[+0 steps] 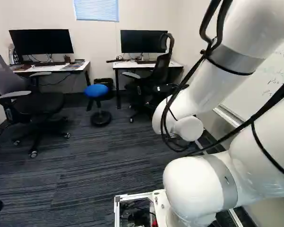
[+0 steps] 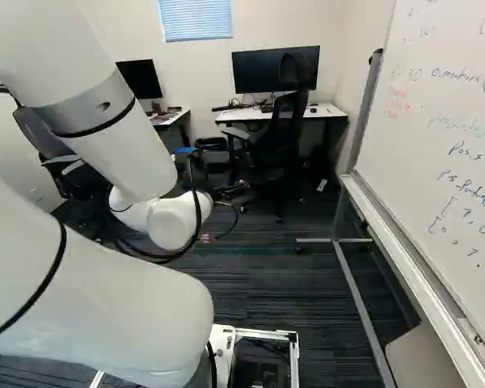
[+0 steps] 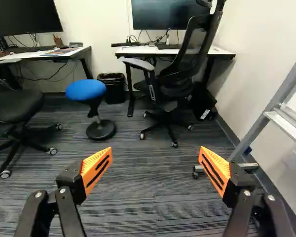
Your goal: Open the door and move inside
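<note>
Carpet (image 3: pixel 138 173), dark and striped, spreads ahead of you in all three views. Where the door is, you cannot tell from any of them. Your right base view gives you the whiteboard (image 2: pixel 436 121) and its handwriting broadly; your left base view catches only a part, beyond the white arm (image 1: pixel 203 94). Against the far wall you have the left bench (image 3: pixel 44 54) and the right bench (image 3: pixel 138 50), each carrying a monitor. The black chair (image 3: pixel 180 89) before the right bench blocks your way straight ahead of the gripper; the grey-backed chair (image 1: pixel 28 101) stands at the left of your left base view, its back cut off in your wrist view. Both base views show you the window blind (image 1: pixel 96 9). The blue stool (image 3: pixel 86 91) is whole in your wrist and left base views, near the bin (image 3: pixel 113 91). Your fingers (image 3: pixel 97 168) are released, spread wide; a caster (image 3: pixel 196 175) on the whiteboard's foot sits ahead of them.
</note>
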